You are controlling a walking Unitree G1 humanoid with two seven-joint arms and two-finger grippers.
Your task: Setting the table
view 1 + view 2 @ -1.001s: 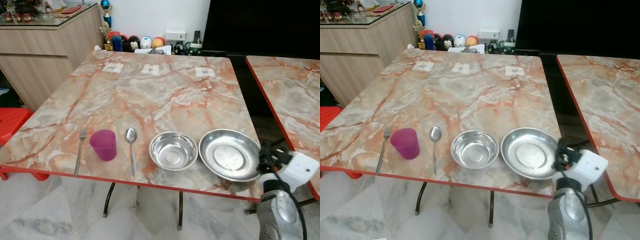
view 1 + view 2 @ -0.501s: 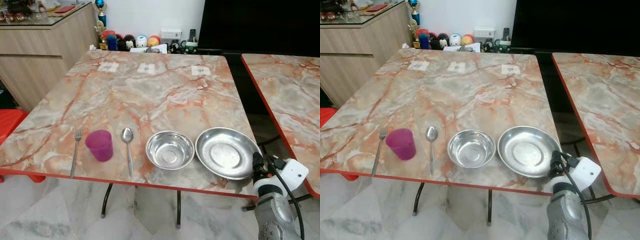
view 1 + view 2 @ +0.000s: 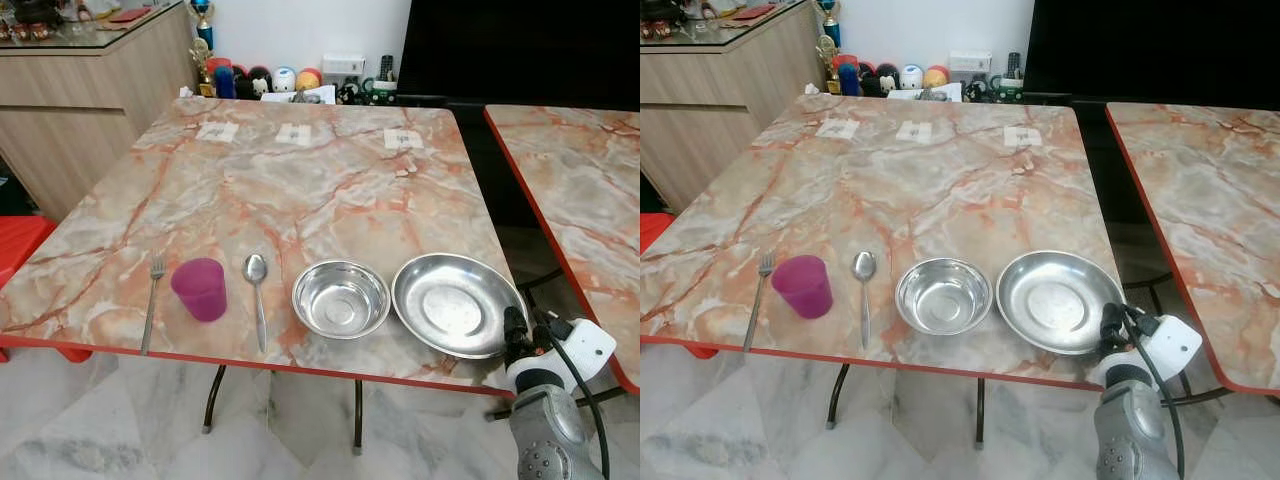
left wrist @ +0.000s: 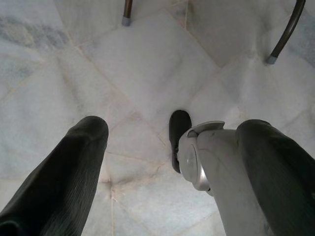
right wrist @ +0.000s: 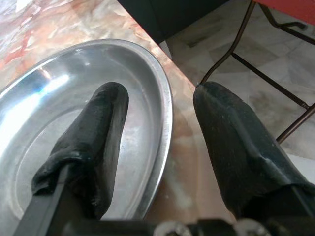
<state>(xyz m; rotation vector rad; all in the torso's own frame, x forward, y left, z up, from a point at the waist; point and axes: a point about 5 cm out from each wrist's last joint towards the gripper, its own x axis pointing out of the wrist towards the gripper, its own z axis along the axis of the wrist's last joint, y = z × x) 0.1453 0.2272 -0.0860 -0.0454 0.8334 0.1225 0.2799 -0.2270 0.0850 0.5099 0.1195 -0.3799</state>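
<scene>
Since a second ago my right gripper [image 5: 157,142] has closed in on the plate [image 3: 455,305], fingers spread astride its rim, one inside, one outside, not yet pinching. Left of the plate sit bowl [image 3: 340,298], spoon [image 3: 257,290], cup [image 3: 200,288], fork [image 3: 152,300]. My left gripper [image 4: 162,147] hangs open.

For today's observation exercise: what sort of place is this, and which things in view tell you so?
Probably a home dining area. A marble-patterned table holds a fork, cup, spoon, bowl and plate, with a wooden sideboard beside it.
</scene>
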